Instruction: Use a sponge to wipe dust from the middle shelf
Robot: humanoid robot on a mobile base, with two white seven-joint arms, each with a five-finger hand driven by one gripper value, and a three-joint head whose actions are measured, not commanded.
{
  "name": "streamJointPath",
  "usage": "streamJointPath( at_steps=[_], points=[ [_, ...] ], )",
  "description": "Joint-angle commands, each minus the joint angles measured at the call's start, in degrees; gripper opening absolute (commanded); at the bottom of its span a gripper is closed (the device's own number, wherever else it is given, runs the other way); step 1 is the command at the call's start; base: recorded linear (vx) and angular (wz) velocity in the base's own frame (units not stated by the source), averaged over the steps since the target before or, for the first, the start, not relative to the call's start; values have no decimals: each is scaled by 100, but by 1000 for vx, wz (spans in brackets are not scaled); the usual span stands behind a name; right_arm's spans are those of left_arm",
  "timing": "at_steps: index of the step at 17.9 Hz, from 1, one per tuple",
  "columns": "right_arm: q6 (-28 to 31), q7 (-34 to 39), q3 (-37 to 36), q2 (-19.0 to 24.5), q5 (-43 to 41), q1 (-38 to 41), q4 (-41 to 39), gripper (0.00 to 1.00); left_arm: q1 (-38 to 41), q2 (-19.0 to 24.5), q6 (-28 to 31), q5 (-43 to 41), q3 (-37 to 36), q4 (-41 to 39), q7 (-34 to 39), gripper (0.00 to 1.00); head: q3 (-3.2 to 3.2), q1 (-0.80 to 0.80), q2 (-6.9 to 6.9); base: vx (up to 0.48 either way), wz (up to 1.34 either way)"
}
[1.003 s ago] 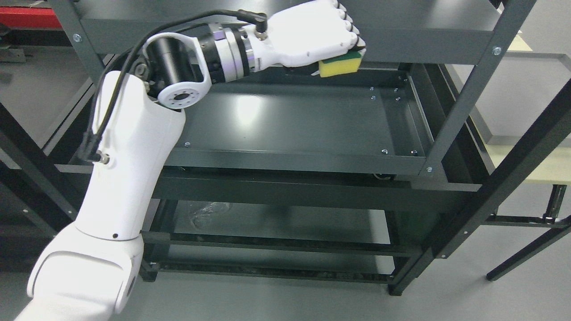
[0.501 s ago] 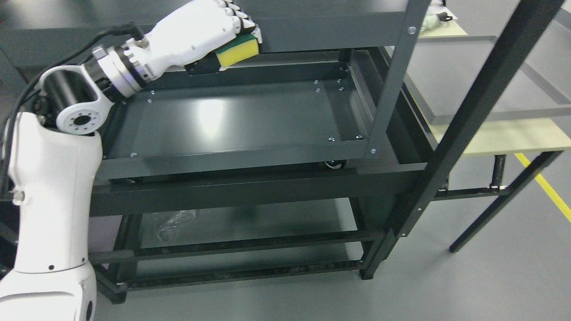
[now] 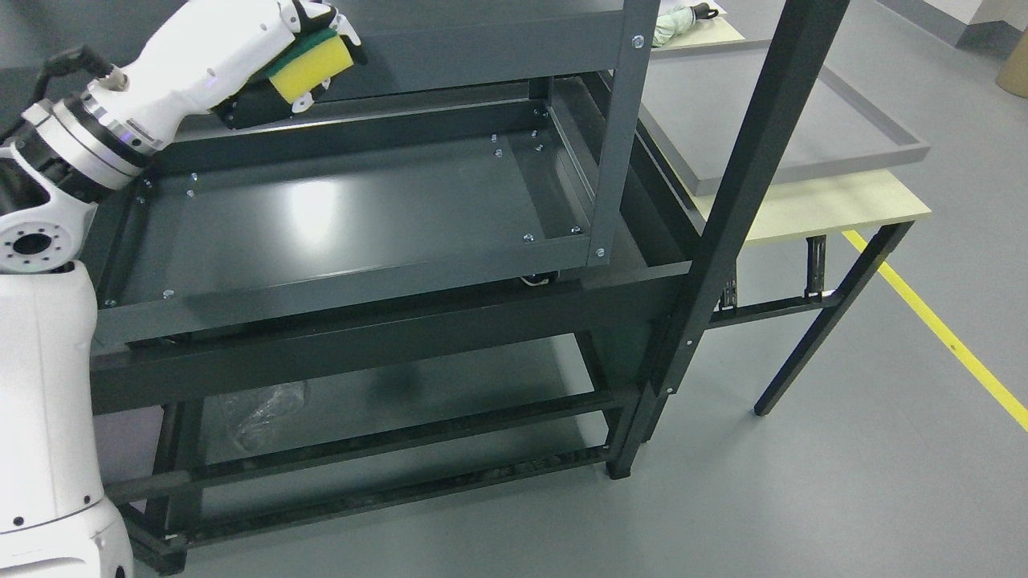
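**Sponge held high, shelf not yet touched**

Grey workshop floor runs under a dark metal rack (image 3: 626, 265) that fills most of the frame, and a yellow line (image 3: 948, 341) crosses the floor at the lower right. Behind the rack, at the upper right, stands a pale counter (image 3: 835, 210) with a grey tray (image 3: 803, 120) resting on it.

At the upper left of the frame the left hand (image 3: 265, 40) of the robot is closed around a yellow sponge (image 3: 309, 71) with a green scrubbing layer on its upper side. The sponge sits against the front edge of the top shelf (image 3: 482, 48), well above the middle shelf (image 3: 345, 209), whose glossy surface shows a bright reflection and some screw heads at the corners. The right hand is not seen in the picture.

I think the wiping has not begun, because the sponge is apart from the surface it must clean. The risks from here seem clear to me. The hand must go down under the top shelf, and the knuckles or the wrist may knock against that edge. Only part of the sponge is inside the fingers, so a hard press on the metal may twist it out. Also the raised lip around the middle shelf could catch the sponge at the end of a stroke.
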Motion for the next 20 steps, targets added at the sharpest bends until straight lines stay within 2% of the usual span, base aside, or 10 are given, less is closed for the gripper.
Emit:
streamJointPath(
  at_steps=[1, 3, 4, 7, 10, 15, 17, 20],
  points=[
    [419, -1, 0, -100, 0, 0, -100, 100, -189, -315, -28, 347, 188, -498, 4, 5, 0, 0, 0, -11, 0],
    [419, -10, 0, -100, 0, 0, -100, 100, -321, -167, -28, 321, 196, -586, -101, 5, 0, 0, 0, -6, 0],
    [419, -2, 0, -100, 0, 0, -100, 100, -357, 60, -28, 294, 231, -586, -206, 5, 0, 0, 0, 0, 0],
    [419, -1, 0, -100, 0, 0, -100, 100, -234, 1184, -28, 285, 327, -551, -268, 4, 0, 0, 0, 0, 0],
    [419, -1, 0, -100, 0, 0, -100, 100, 160, 1932, -28, 390, 687, -481, -277, 5, 0, 0, 0, 0, 0],
    [419, -10, 0, -100, 0, 0, -100, 100, 915, 3092, -28, 1284, 1337, -463, -286, 6, 0, 0, 0, 0, 0],
    [427, -1, 0, -100, 0, 0, -100, 100, 1381, 3358, -28, 1629, 1785, -402, -286, 6, 0, 0, 0, 0, 0],
    [419, -10, 0, -100, 0, 0, -100, 100, 2459, 3455, -28, 2024, 2697, -227, -286, 7, 0, 0, 0, 0, 0]
  ],
)
